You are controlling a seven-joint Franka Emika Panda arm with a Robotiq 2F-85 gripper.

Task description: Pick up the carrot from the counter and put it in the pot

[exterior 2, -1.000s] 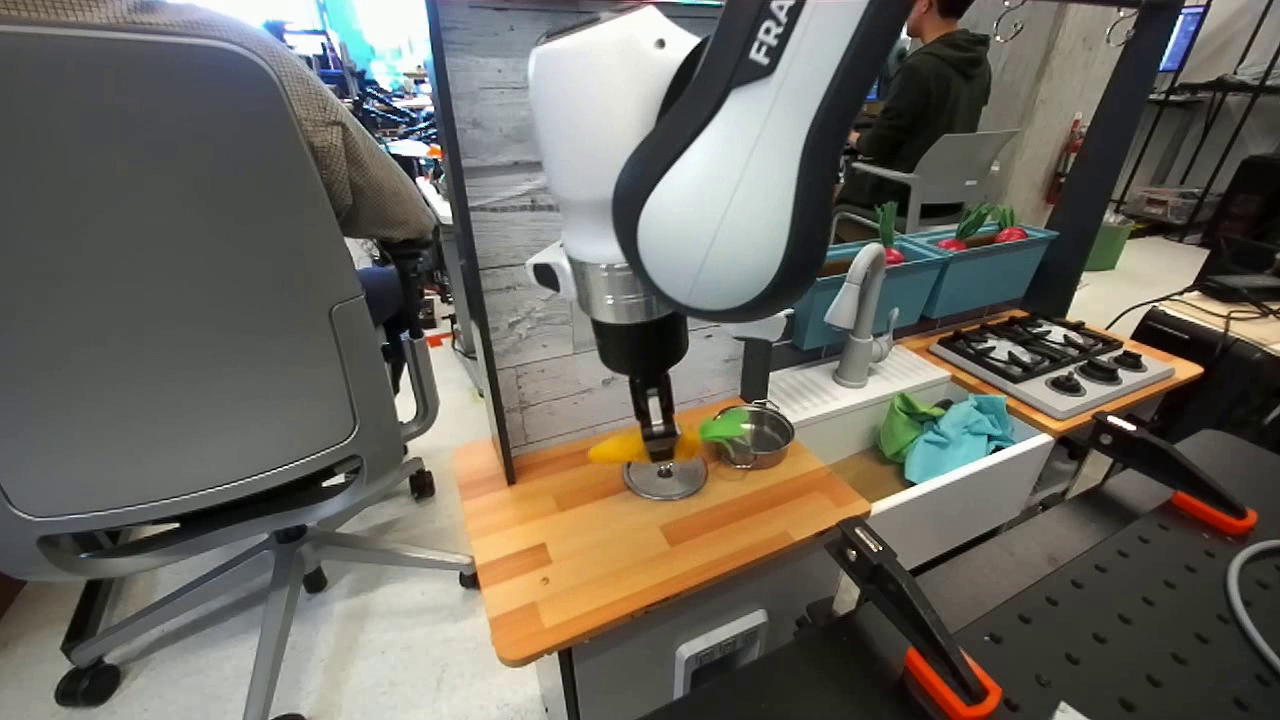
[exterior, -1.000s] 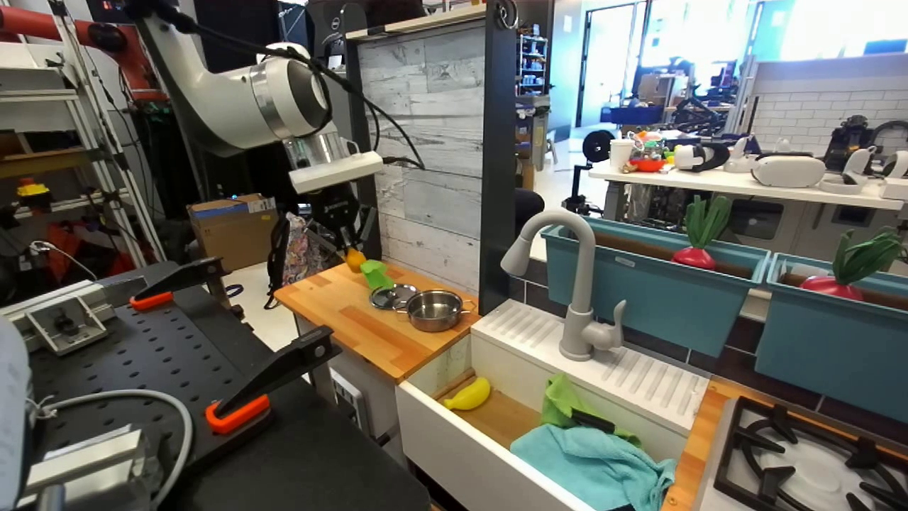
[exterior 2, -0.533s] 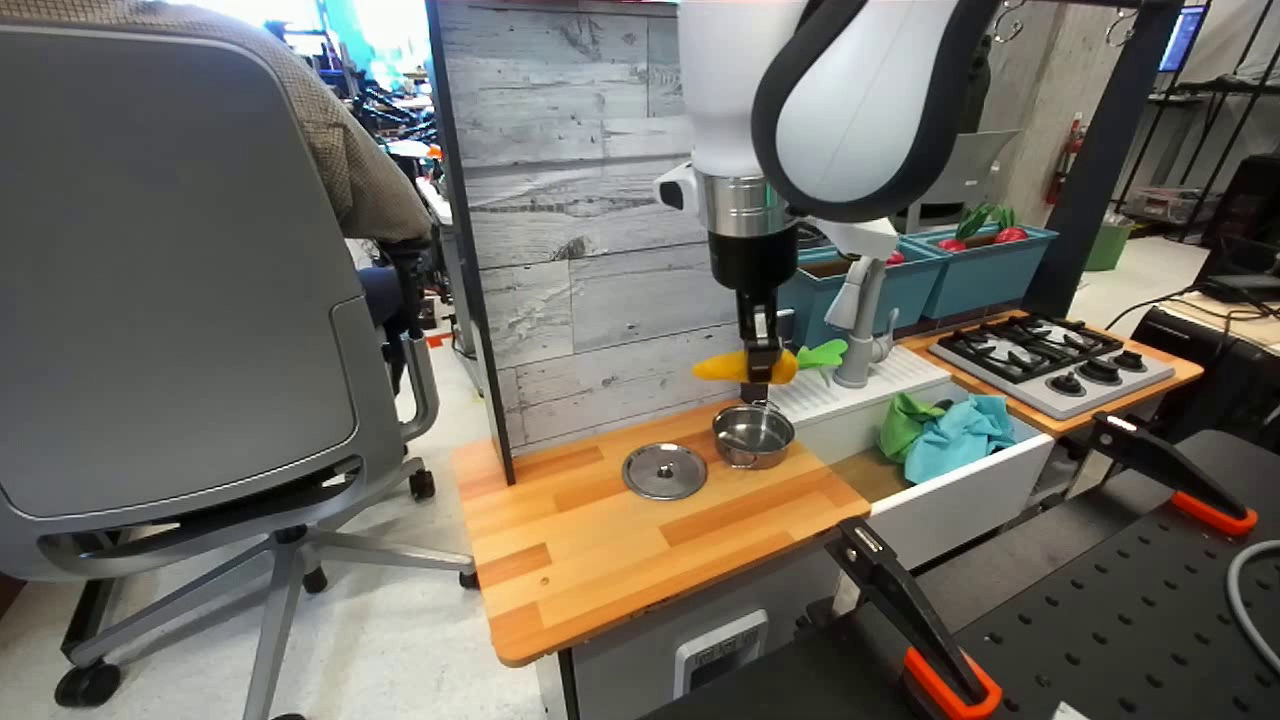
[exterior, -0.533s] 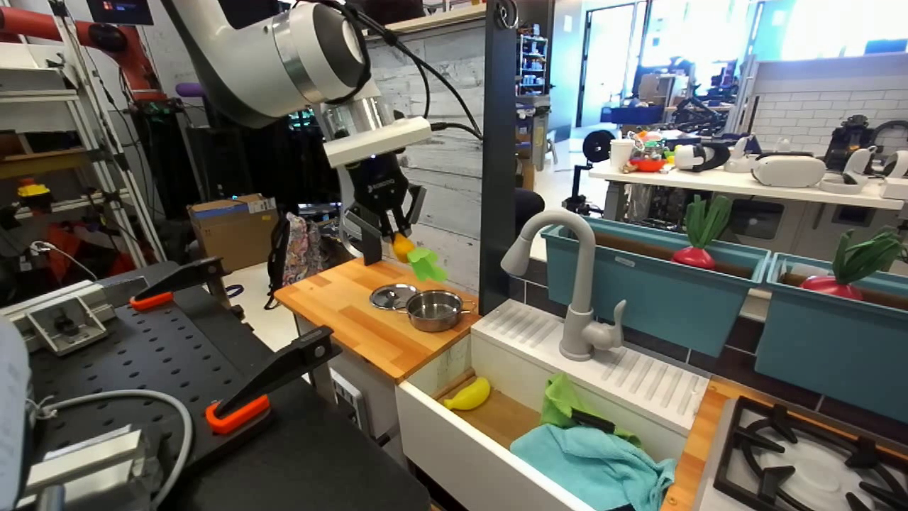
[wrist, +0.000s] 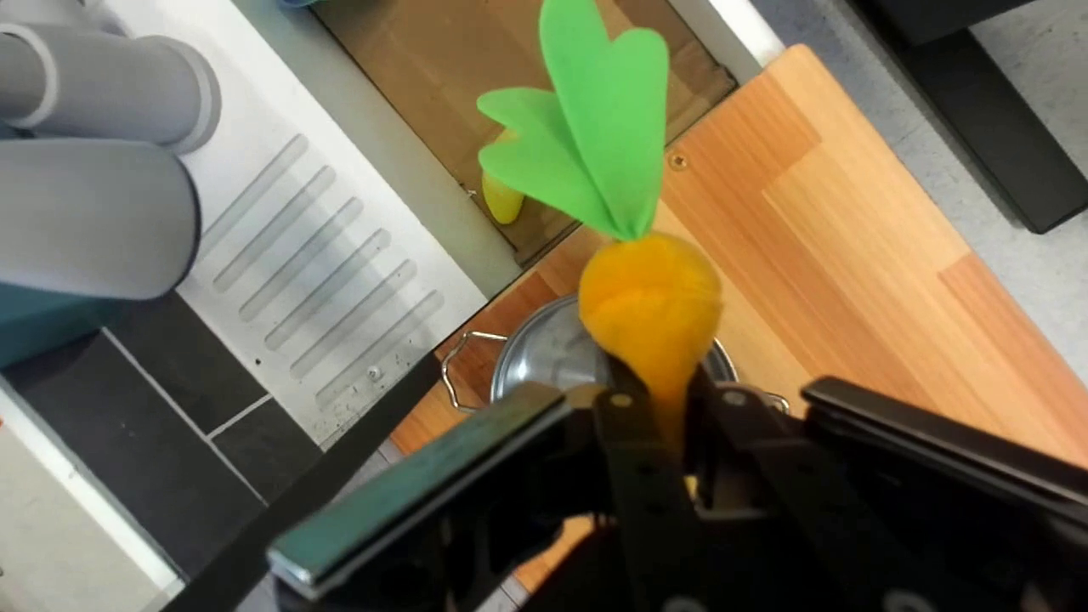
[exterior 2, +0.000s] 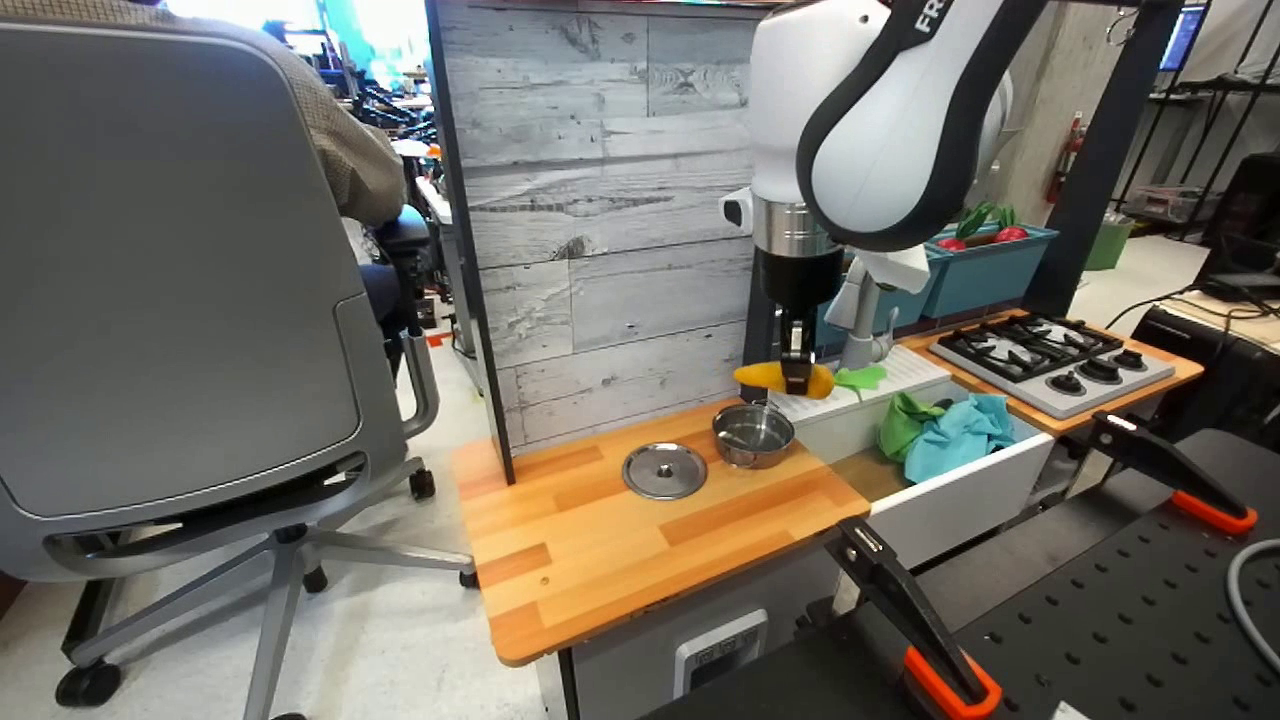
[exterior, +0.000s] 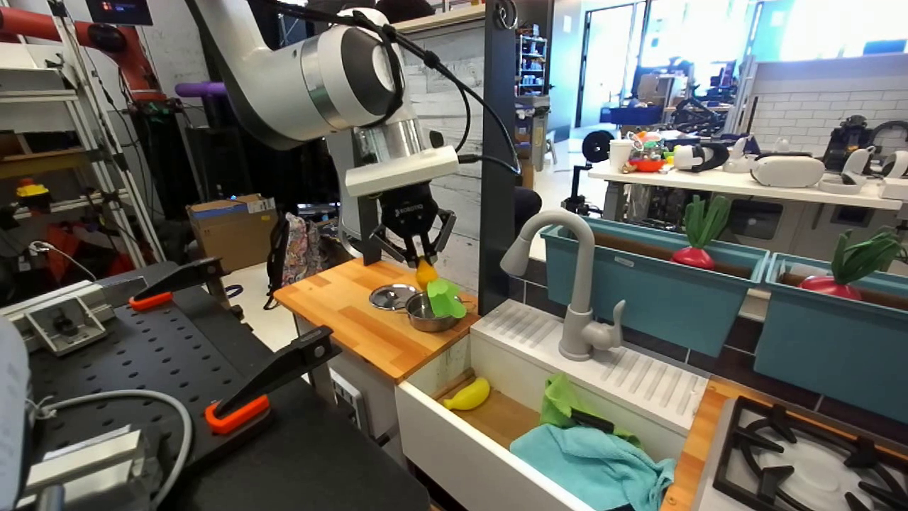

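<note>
In an exterior view, the end effector [exterior: 424, 262] is lower and closer to the sink-side edge of the worktop [exterior: 347, 316] than half a second ago, and the carrot [exterior: 426, 274] has come with it. The green leaves [exterior: 445, 299], which showed above the pot [exterior: 428, 323] then, now cover part of its mouth. The pot has not moved: it stands by the corner where the wall-side edge meets the sink-side edge. The carrot hangs below the end effector, leafy end tilted down.

In an exterior view, the lid [exterior 2: 664, 471] lies where it lay before, beside the pot and farther from the sink-side edge. The carrot has shifted toward that edge; its leafy end, raised half a second ago, is now about level with the body. It is gripped crosswise in the air, with a gap between it and the pot's rim.

In the wrist view, the fingers [wrist: 625, 416] clamp the carrot's narrowing part, its thick end and leaves jutting past the fingertips. The carrot partly hides the pot, and the leaves overlap the sink [wrist: 378, 127] and a banana [wrist: 503, 197].
</note>
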